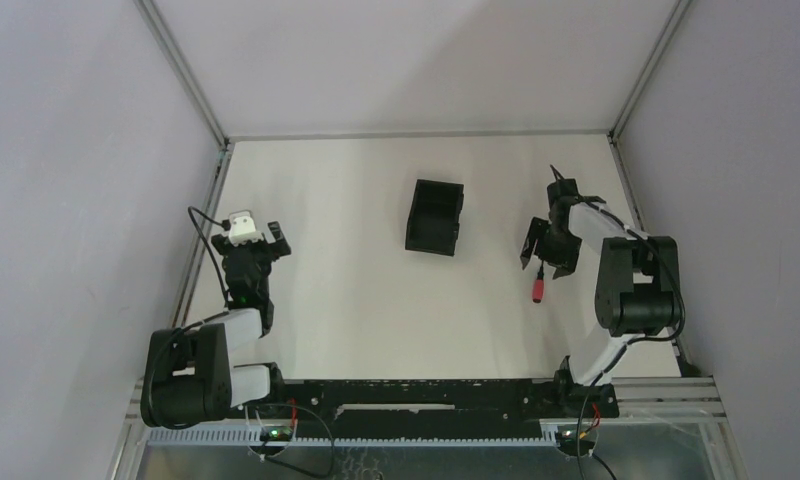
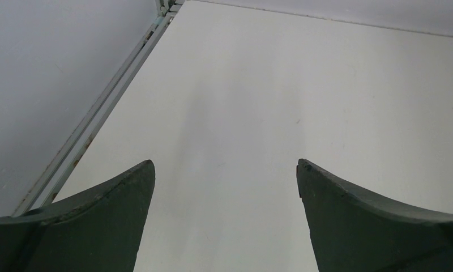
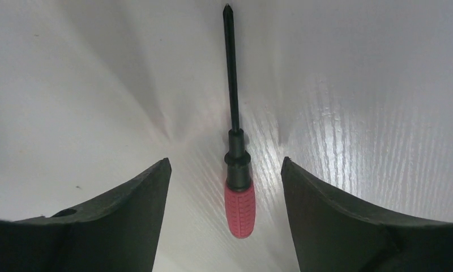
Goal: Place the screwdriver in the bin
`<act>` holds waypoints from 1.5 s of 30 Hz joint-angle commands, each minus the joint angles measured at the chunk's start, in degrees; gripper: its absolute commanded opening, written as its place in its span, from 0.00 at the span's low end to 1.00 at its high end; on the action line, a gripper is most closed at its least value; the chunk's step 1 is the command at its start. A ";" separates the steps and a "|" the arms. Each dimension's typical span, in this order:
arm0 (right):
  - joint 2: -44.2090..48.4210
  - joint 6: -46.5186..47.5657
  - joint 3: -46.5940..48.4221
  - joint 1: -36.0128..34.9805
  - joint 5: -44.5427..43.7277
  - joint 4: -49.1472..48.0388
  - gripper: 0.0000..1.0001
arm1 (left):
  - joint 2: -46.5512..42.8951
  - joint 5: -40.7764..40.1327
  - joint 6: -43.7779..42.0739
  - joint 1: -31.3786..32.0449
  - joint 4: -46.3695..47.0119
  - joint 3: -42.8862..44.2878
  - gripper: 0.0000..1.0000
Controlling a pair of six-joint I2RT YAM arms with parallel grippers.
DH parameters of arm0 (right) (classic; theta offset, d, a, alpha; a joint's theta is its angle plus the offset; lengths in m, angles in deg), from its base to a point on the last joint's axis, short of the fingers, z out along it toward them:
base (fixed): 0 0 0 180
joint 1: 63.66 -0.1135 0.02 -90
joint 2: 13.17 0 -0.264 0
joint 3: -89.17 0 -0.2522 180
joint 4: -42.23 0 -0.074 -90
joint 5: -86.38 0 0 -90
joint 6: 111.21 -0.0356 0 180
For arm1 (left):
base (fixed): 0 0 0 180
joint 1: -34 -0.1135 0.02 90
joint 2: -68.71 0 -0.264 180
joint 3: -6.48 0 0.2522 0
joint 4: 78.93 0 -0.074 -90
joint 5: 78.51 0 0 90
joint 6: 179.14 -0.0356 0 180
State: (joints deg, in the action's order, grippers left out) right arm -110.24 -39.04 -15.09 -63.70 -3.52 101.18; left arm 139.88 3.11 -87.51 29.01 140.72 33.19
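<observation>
The screwdriver [image 3: 239,207] lies flat on the white table, red ribbed handle nearest my right wrist camera and thin dark shaft pointing away. My right gripper [image 3: 226,161] is open and straddles it, one finger on each side of the handle with a gap at both sides, touching nothing. From above, the screwdriver's [image 1: 539,288] handle shows just below the right gripper [image 1: 542,262]. The black bin [image 1: 435,216] stands open-topped at the table's middle, to the left of that gripper. My left gripper [image 1: 254,240] hangs open at the far left, and in its wrist view the left gripper [image 2: 226,163] is over bare table.
Grey walls and a metal frame rail [image 1: 204,230] close in the table on the left, back and right. The same rail [image 2: 94,122] runs just left of my left gripper. The arm bases stand on a black bar [image 1: 426,395] at the near edge.
</observation>
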 commanded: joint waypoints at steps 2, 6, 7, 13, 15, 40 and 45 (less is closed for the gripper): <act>-3.70 0.76 -2.56 -1.83 -0.02 -4.35 0.64 | -0.80 -0.39 0.48 0.43 1.35 0.59 1.00; -5.03 1.43 -2.59 -2.59 -1.91 -3.85 0.38 | -0.84 -0.34 0.44 0.42 1.35 0.59 1.00; -4.87 1.61 -2.57 -2.60 -1.94 -3.65 0.28 | -0.86 -0.30 0.41 0.42 1.35 0.60 1.00; -0.02 3.67 4.12 -2.18 -5.39 4.57 0.00 | -0.84 -0.37 0.44 0.42 1.35 0.63 1.00; 1.22 4.63 8.44 -1.45 -5.76 9.48 0.00 | -0.86 -0.33 0.47 0.43 1.35 0.59 1.00; -12.65 -3.86 50.85 -19.25 4.60 19.87 0.00 | -0.86 -0.36 0.40 0.42 1.35 0.59 1.00; -22.99 0.38 63.58 -27.46 2.01 19.59 0.00 | -0.86 -0.33 0.45 0.42 1.35 0.59 1.00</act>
State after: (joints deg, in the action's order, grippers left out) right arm -128.30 -40.37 40.36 -86.86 0.15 122.49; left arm 139.88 3.06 -87.51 29.01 140.72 33.19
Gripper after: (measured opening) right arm 0.037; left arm 0.996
